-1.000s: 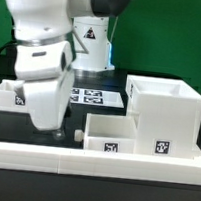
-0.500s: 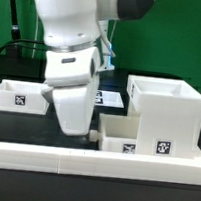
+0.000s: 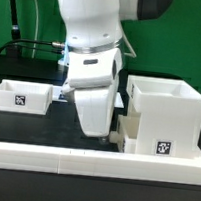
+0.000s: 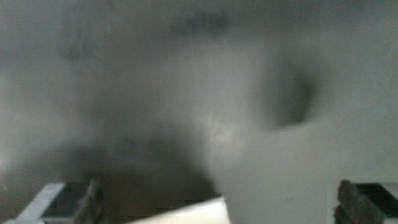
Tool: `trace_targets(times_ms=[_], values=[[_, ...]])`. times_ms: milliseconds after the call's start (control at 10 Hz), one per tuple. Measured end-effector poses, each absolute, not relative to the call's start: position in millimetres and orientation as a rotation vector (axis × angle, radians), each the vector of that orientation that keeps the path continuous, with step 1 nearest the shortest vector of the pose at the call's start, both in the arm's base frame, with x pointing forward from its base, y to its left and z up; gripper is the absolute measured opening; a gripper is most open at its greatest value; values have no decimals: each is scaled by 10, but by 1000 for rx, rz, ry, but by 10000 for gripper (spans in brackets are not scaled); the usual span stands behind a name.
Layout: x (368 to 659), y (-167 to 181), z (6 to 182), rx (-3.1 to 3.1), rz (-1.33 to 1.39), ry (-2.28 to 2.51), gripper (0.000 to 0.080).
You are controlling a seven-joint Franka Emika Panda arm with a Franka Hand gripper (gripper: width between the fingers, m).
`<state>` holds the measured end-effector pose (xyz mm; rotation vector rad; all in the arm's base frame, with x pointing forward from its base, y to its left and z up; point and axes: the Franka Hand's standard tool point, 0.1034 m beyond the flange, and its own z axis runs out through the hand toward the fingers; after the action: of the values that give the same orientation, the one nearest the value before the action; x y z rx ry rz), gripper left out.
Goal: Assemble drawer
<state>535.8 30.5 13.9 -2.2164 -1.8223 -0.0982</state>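
The tall white drawer casing (image 3: 168,111) stands at the exterior view's right, with a tag on its front. One small white tray (image 3: 19,95) sits at the left. The second tray (image 3: 128,133) lies mostly inside the casing's left side, only its left end showing beside my gripper (image 3: 109,139). The gripper is low at the table, touching or nearly touching that tray's left end. The wrist view is blurred. It shows the two fingertips (image 4: 63,205) far apart, with a white corner (image 4: 205,212) between them, so the gripper is open and holds nothing.
A long low white rail (image 3: 82,163) runs along the table's front edge, just in front of the gripper and the casing. The arm's white body hides the middle of the table and the marker board. A green wall stands behind.
The arm has swept from the exterior view's left to the right. The second tray has slid right with it, into the casing. The left tray and the casing have stayed put.
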Motion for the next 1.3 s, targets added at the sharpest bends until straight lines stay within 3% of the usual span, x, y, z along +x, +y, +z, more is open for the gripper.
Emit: trace_targets(times_ms=[400, 1000, 1300], values=[[5312, 192, 143, -2241, -89, -1794, 649], [4840, -368, 509, -2350, -57, -1721, 649], [4756, -506, 517, -2372, -50, -1691, 649]])
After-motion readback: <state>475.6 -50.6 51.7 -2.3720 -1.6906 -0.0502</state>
